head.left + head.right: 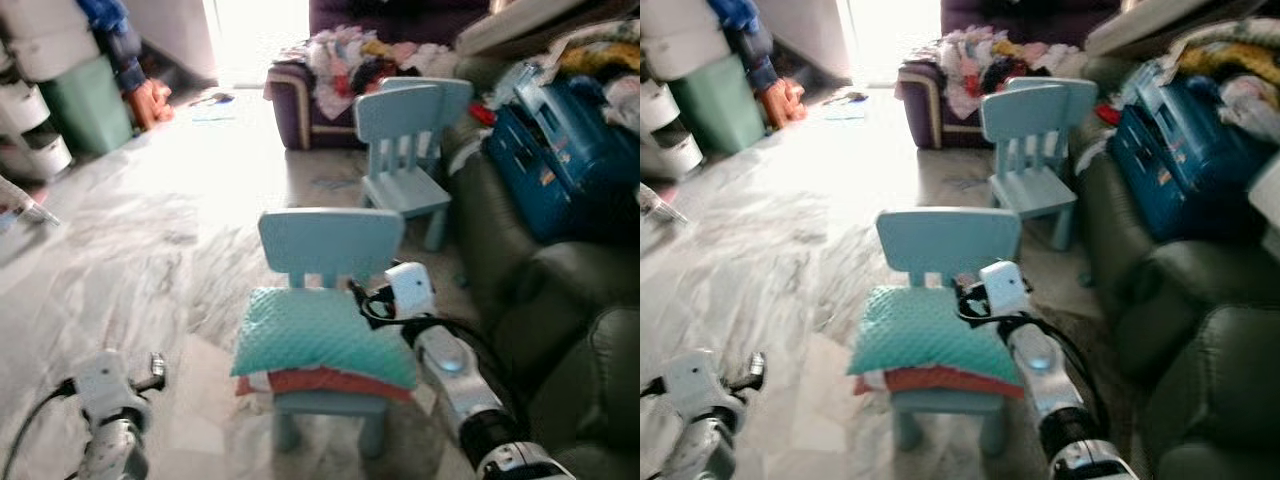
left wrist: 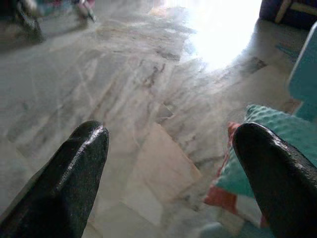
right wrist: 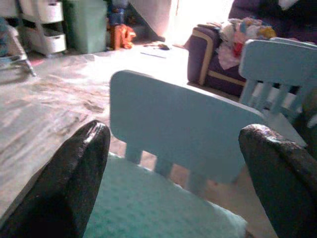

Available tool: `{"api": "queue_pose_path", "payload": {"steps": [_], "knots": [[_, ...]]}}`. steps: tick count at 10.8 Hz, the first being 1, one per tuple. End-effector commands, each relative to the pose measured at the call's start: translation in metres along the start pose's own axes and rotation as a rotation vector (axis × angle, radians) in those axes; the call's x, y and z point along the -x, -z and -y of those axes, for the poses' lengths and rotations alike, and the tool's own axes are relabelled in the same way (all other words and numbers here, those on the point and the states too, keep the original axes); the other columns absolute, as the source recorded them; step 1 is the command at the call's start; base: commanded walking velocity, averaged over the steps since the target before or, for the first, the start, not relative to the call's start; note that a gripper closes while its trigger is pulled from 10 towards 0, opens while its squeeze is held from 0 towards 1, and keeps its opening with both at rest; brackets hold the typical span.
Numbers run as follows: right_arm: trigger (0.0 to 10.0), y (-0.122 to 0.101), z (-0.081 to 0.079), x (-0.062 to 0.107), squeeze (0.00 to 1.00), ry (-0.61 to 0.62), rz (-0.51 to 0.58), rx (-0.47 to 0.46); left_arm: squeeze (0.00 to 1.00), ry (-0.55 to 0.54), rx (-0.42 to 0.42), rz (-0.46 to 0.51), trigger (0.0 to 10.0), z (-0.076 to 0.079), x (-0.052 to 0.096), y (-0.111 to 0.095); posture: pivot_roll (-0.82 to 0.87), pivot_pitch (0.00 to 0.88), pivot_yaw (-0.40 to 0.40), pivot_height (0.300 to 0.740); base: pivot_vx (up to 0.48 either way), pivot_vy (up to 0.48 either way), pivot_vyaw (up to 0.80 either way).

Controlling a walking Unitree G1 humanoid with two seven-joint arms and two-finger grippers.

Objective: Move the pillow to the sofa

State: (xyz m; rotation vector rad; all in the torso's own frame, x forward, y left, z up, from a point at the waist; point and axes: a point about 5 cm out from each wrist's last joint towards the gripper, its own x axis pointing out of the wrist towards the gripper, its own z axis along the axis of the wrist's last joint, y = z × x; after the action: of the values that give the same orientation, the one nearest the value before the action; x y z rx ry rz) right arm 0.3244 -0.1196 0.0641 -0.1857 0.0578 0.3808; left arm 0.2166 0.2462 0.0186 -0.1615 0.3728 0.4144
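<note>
Marble floor tiles (image 1: 150, 250), pale and grey-veined, underfoot across a cluttered living room. At the robot's right, dark olive leather sofa (image 1: 560, 300), the pillow's destination, its far end loaded with a big blue hard case (image 1: 560, 160); nearer seats bare, so probably room enough for the drop.

Directly ahead, small pale blue plastic child's chair (image 1: 330, 245), with a second chair of the same kind (image 1: 405, 130) farther back. On the near chair's seat, teal dimpled pillow (image 1: 320, 335), lying flat atop a folded orange-red cushion (image 1: 320, 384) and overhanging the seat edges, apart from the sofa and not yet lifted.

Right gripper (image 3: 173, 153) reaching in at the pillow's sofa-side edge, black fingers spread wide and empty, apparently lined up to close on that edge. Left gripper (image 2: 171, 163) low beside the chair on the opposite side, fingers likewise parted and holding nothing, seemingly placed to take the other edge for a two-armed lift.

From the head cameras, the whole layout: chair, sofa and both arms flanking the pillow. From the right wrist, a close look across the bumpy fabric to the chair's backrest, though contact impossible to judge. From the left wrist, the pillow's corner with the orange layer beneath, and bare floor between it and the fingers.
</note>
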Motion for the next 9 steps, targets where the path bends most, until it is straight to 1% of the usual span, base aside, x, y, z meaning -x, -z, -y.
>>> {"api": "queue_pose_path", "payload": {"steps": [1,4,5,9], "knots": [[10.0,0.0009,0.0069,0.0014,0.0,0.026,-0.004,0.001,0.0,0.022,-0.018,0.025,10.0,0.0043,0.0012,-0.0041,-0.09,0.0,0.073,0.74,0.0,0.0,0.0],[10.0,0.0006,0.0089,0.0021,0.0,0.031,-0.001,0.004,0.0,0.036,-0.009,0.037,10.0,0.0068,-0.0005,-0.0067,-0.1,0.0,0.07,0.74,0.0,0.0,0.0],[10.0,-0.0002,0.0118,0.0021,0.0,0.035,0.0,0.009,0.0,0.058,0.004,0.039,10.0,0.0097,-0.001,-0.0074,-0.11,0.0,0.066,0.74,0.364,0.315,0.0],[10.0,-0.0029,0.0146,0.0005,0.0,0.033,0.004,0.018,0.0,0.053,0.013,0.032,10.0,0.0121,-0.0007,-0.0034,-0.11,0.0,0.055,0.74,0.374,0.301,0.0]]}}
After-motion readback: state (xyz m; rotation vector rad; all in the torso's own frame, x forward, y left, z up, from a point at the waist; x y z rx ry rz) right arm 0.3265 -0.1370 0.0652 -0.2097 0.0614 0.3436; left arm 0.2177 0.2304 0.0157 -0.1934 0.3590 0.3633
